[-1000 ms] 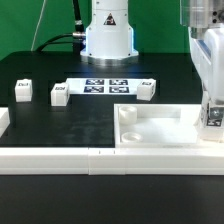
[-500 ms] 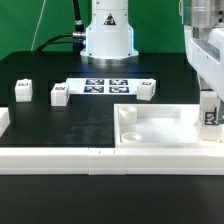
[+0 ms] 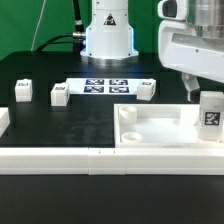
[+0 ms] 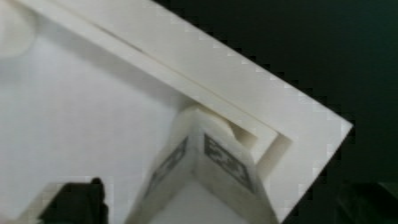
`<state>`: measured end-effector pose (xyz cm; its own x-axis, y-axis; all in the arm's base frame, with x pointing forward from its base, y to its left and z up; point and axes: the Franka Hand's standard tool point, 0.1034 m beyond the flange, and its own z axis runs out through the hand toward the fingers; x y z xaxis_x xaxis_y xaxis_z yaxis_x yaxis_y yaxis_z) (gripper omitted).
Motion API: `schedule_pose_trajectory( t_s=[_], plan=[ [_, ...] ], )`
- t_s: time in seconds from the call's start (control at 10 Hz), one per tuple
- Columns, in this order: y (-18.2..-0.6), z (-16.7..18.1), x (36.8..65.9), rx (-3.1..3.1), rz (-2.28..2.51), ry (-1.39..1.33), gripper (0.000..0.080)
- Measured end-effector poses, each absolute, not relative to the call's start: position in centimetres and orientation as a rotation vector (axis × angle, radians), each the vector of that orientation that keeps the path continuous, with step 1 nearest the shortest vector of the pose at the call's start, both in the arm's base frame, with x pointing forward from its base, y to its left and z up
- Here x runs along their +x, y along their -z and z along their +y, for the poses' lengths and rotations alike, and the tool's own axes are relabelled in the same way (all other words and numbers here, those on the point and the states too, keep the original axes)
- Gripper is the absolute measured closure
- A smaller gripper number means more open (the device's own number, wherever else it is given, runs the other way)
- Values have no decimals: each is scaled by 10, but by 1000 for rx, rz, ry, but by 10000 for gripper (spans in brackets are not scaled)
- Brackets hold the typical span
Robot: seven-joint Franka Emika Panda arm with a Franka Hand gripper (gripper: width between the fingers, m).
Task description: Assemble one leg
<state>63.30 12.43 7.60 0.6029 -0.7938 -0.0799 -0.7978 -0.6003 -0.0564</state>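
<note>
The leg (image 3: 211,112) stands upright in the corner of the white tray (image 3: 160,128) at the exterior view's right, with its marker tag facing the camera. The wrist view shows the leg (image 4: 210,165) tucked against the tray's raised rim (image 4: 231,85). The gripper (image 3: 206,96) sits over it with the jaws spread wide, and one dark finger (image 4: 75,200) stands apart from the block. Three other legs (image 3: 59,94) lie well apart, near the marker board (image 3: 105,85).
</note>
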Motion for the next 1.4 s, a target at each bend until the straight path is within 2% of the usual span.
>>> schedule_pose_trajectory(
  t_s=[0.4,0.8,0.9,1.0,1.1,1.2,1.4],
  plan=[
    [-71,112,634,-2961,743,-44,150],
    [-72,117,633,-3034,449,-22,150],
    [-72,117,633,-3034,451,-23,238],
    [-72,117,633,-3034,451,-23,373],
    [-71,117,633,-3034,451,-23,373],
    [-71,117,633,-3034,451,-23,510],
    [-71,117,633,-3028,492,-25,510]
  ],
)
